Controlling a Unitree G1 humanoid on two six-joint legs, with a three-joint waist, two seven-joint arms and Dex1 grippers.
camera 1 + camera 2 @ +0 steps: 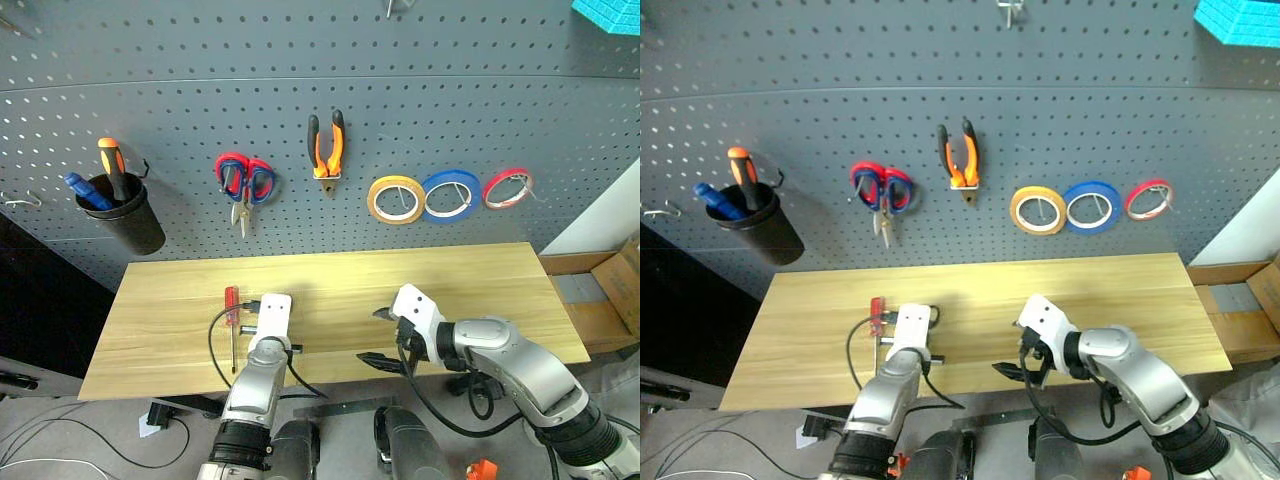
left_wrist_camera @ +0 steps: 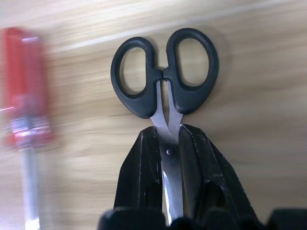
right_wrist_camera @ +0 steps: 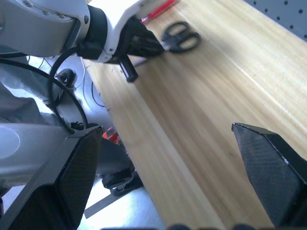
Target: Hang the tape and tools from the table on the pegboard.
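Fingers [image 2: 144,177] of the left gripper [image 2: 170,153] are being pressed onto the blades of the scissors [image 2: 165,72].
Black handles are held just beyond the fingertips, up off the table [image 1: 480,290], with the pivot being pinched between the two pads. Beside them, apart from the grip, the red-handled screwdriver [image 2: 24,91] is resting on the wood. Over the table's near edge the right gripper [image 3: 168,158] is being held with its fingers spread wide, nothing between them. Pliers [image 1: 327,146] and yellow tape [image 1: 394,199] are hanging on the pegboard [image 1: 450,90].
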